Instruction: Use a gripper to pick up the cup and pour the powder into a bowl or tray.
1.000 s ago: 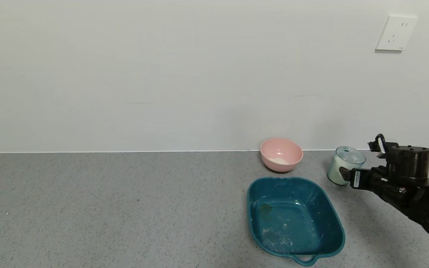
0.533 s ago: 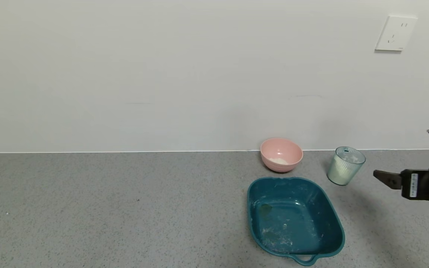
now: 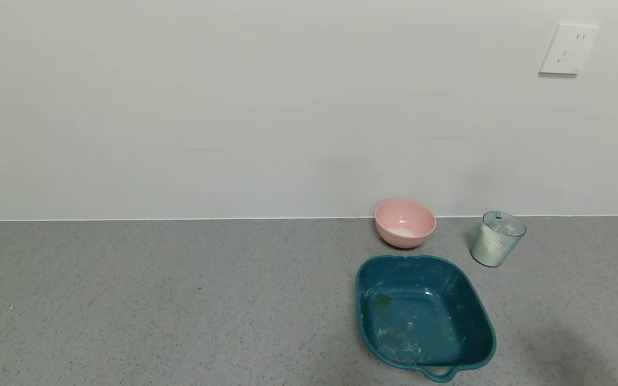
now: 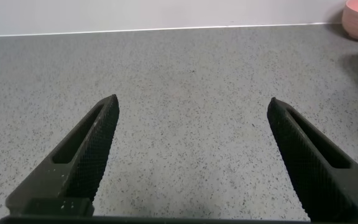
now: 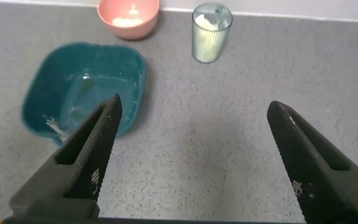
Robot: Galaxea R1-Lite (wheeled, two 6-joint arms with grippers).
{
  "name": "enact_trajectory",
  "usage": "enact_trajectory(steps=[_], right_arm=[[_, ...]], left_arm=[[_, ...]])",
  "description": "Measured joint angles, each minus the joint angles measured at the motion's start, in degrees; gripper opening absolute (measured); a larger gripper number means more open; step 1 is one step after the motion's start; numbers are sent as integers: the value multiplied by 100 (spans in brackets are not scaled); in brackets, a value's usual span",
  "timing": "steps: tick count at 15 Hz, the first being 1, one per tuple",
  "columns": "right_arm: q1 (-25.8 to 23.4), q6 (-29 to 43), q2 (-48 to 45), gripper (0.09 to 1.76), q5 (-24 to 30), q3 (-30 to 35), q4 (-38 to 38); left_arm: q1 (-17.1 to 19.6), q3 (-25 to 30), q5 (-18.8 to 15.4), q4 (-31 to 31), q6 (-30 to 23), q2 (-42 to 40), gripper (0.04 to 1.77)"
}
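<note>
Both my grippers are spread and hold nothing, the right gripper [image 5: 191,158] high above the counter [image 3: 180,300] so the ribbed cup [image 3: 497,238], seemingly part-filled with powder [image 5: 207,22], stands upright beside the pink bowl [image 3: 405,222] and behind the teal tray [image 3: 480,316], while the left gripper [image 4: 191,155] idles over bare counter.

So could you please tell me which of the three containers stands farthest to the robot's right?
The cup, ribbed and pale blue-green, standing upright right of the pink bowl and the teal tray.
</note>
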Motion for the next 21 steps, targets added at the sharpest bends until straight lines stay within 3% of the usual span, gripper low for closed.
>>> enact_trajectory(steps=[4, 8, 11, 15, 21], right_arm=[[-121, -20, -1093, 170, -62, -30, 518], [-669, -63, -1987, 170, -107, -12, 1069], [-796, -105, -2599, 170, -18, 145, 1315], [-900, -215, -3365, 170, -46, 717, 1178], [-922, -296, -4136, 170, 221, 1929, 185]], left_arm=[[0, 0, 0, -1, -2, 0, 172], [0, 0, 0, 0, -2, 0, 172], [0, 0, 0, 0, 0, 0, 172], [0, 0, 0, -1, 0, 0, 172], [0, 0, -2, -1, 2, 0, 172]])
